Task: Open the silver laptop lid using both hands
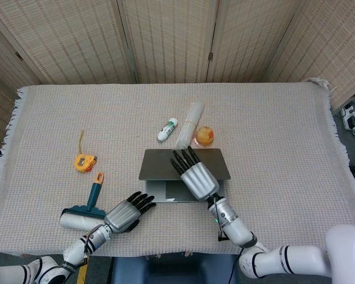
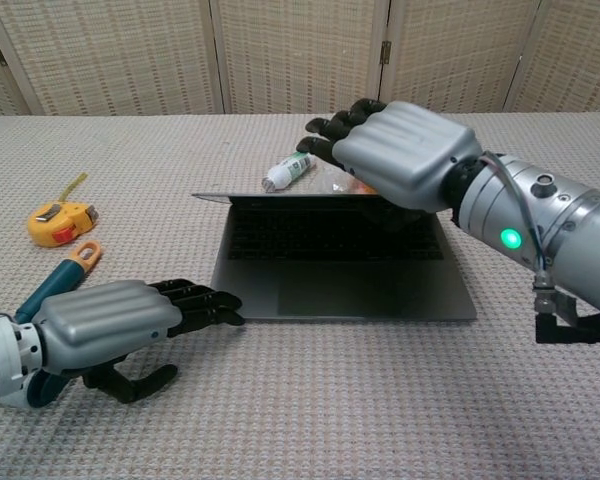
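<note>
Near the counter's front edge: laptop, lid half-raised under our right hand; left hand released. We should steady the base, lifting smoothly.

Tape measure, lint roller, tube

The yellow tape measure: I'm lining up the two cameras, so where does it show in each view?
Head view: the yellow tape measure lies left of centre on the cloth, just above the lint roller's orange-tipped handle.
Chest view: the tape measure sits at the far left, again right behind that orange tip.
Shared landmark: the lint roller's handle, between the tape measure and the left hand.
</note>
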Action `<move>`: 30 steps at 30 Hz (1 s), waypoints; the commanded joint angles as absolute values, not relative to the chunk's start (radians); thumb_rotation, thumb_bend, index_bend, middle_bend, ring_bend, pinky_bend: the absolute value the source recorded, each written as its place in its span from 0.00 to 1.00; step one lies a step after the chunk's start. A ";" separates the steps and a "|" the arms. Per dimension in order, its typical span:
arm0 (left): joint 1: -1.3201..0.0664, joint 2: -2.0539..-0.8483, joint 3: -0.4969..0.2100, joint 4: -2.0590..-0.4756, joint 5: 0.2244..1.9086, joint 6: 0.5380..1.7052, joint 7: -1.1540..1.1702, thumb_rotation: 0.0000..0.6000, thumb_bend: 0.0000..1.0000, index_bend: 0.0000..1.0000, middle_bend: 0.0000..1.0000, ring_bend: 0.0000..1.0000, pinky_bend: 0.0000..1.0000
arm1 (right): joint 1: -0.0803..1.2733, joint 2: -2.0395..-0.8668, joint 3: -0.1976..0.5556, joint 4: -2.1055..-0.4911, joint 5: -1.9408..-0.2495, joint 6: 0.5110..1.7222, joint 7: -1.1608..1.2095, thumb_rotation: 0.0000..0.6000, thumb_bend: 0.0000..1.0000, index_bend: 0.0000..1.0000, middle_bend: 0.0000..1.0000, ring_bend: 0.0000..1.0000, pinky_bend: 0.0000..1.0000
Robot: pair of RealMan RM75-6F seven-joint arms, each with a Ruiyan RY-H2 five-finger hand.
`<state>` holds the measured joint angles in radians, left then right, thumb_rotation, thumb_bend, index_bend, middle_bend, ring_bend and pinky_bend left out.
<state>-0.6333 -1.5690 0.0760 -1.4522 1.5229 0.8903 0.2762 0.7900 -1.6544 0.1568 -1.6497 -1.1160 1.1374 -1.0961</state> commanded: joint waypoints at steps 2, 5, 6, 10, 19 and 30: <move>-0.635 -1.570 0.077 -1.455 1.517 0.886 0.289 1.00 0.66 0.03 0.01 0.01 0.00 | 0.799 -1.641 0.178 -1.645 -1.089 1.137 -1.081 1.00 0.58 0.00 0.00 0.00 0.00; -0.635 -1.569 0.078 -1.460 1.514 0.885 0.299 1.00 0.66 0.03 0.01 0.01 0.00 | 0.806 -1.633 0.194 -1.637 -1.066 1.135 -1.071 1.00 0.58 0.00 0.00 0.00 0.00; -0.635 -1.569 0.078 -1.462 1.512 0.885 0.302 1.00 0.66 0.03 0.01 0.01 0.00 | 0.808 -1.630 0.199 -1.635 -1.058 1.133 -1.068 1.00 0.58 0.00 0.00 0.00 0.00; -0.636 -1.569 0.079 -1.469 1.509 0.883 0.315 1.00 0.66 0.03 0.01 0.01 0.00 | 0.822 -1.621 0.219 -1.621 -1.028 1.134 -1.060 1.00 0.58 0.00 0.00 0.00 0.00; -0.639 -1.571 0.080 -1.480 1.501 0.879 0.341 1.00 0.66 0.03 0.01 0.01 0.00 | 0.852 -1.605 0.263 -1.579 -0.947 1.130 -1.043 1.00 0.58 0.00 0.00 0.00 0.00; -0.640 -1.566 0.079 -1.492 1.494 0.882 0.356 1.00 0.66 0.03 0.01 0.01 0.00 | 0.901 -1.595 0.304 -1.520 -0.863 1.104 -1.021 1.00 0.58 0.00 0.00 0.00 0.00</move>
<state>-0.6396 -1.5664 0.0795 -1.4920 1.4945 0.8815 0.3558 0.8978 -1.5959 0.3013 -1.5225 -0.8664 1.1058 -1.0233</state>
